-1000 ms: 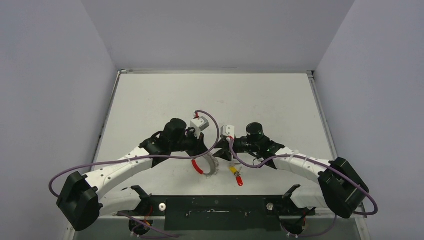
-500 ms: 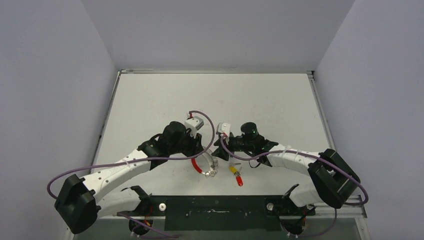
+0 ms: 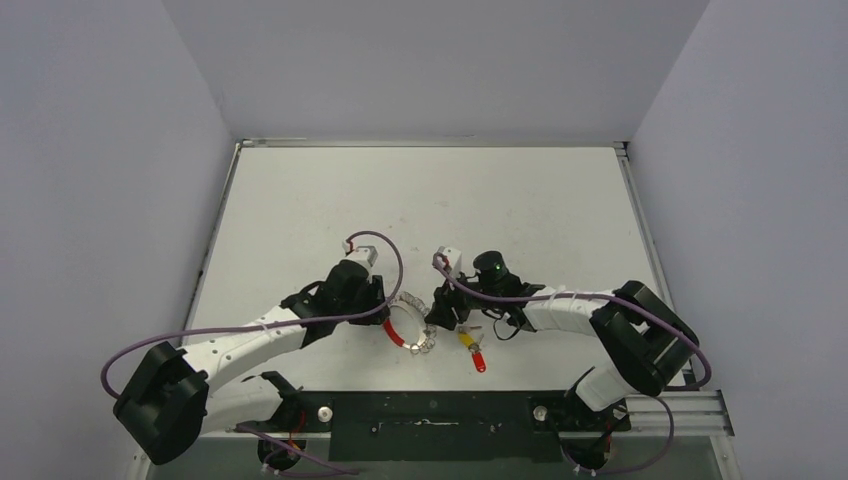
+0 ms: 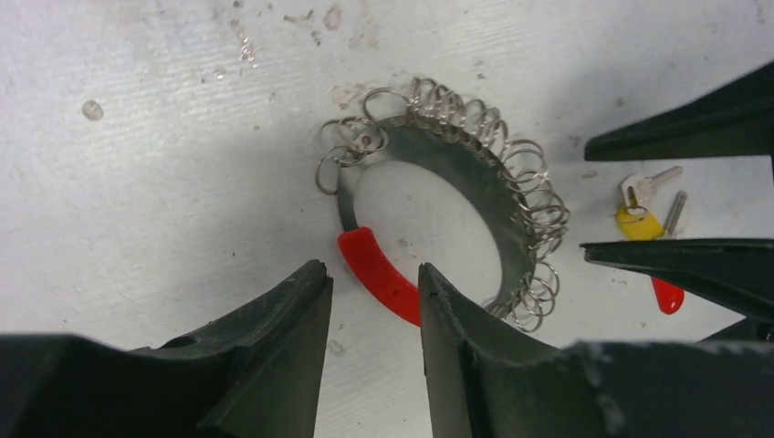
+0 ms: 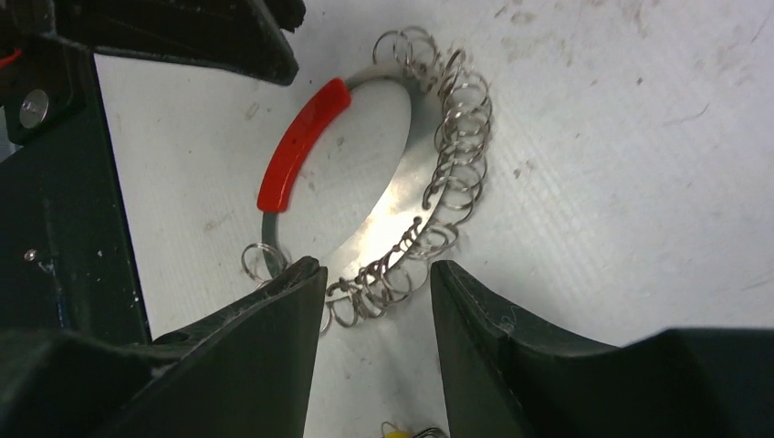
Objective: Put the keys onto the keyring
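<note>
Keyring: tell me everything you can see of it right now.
The keyring is a flat, silvery metal loop with a red sleeve on one arc and many small wire rings strung along most of the rest. It lies flat on the white table, unheld. The open left end effector hangs over the sleeve; contact is unclear.

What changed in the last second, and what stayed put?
The left gripper opened and drew back to the left; the keyring now lies free just beyond its fingertips. The right gripper, open, moved down, closer to the table. The keyring and the keys stayed roughly where they lay.
</note>
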Controlling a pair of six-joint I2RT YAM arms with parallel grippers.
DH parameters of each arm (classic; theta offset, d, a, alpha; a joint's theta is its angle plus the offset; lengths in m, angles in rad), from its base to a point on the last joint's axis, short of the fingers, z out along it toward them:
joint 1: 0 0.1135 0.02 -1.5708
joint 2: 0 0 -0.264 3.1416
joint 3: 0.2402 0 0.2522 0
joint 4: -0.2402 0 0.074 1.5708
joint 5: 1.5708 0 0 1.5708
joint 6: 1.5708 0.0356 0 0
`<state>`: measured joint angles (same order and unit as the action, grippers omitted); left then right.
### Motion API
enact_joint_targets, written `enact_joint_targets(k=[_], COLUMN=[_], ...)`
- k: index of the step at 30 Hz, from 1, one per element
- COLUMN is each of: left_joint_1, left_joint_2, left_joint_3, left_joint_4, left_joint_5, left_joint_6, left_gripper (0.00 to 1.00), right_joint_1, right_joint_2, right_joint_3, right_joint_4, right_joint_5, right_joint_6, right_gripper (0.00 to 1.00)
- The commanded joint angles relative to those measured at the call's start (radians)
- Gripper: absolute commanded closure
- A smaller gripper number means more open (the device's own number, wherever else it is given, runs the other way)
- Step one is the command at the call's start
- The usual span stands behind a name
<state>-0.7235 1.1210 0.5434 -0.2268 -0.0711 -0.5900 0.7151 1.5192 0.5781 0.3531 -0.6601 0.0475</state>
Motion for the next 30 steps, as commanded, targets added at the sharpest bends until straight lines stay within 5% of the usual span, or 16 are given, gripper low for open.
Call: enact_joint_targets(k=[1, 9, 18, 25, 30], left_joint_1=[0.049, 0.114, 0.114, 0.115, 0.113], left_joint_2=[0.036, 0.15, 0.263, 0.152, 0.008], left_joint_3=[-0.039, -0.101, 0.063, 0.103, 0.002], left_joint_4=[0.078, 0.251, 0.159, 0.007, 0.055], left_joint_5=[0.059, 0.175, 0.143, 0.038, 0.07], left_joint_6=[-0.095, -0.09, 0.078, 0.126, 0.046], left_gripper=[0.64, 0.82, 0.78, 0.67, 0.65], right_joint_1=[0.021, 0.124, 0.271, 0.211, 0.084], right_joint_2=[0.004, 0.028, 0.019, -0.231, -0.385], right_joint_3=[-0.057, -0.134, -0.153, -0.113, -0.106], right_joint_4=[0.075, 0.202, 0.436, 0.1, -0.056], right_joint_5=[-0.039, -0.054, -0.021, 0.111, 0.2], right_joint_6=[0.121, 0.311, 0.425, 0.205, 0.07], right_gripper=[0.54, 0.57, 0.57, 0.5, 0.3])
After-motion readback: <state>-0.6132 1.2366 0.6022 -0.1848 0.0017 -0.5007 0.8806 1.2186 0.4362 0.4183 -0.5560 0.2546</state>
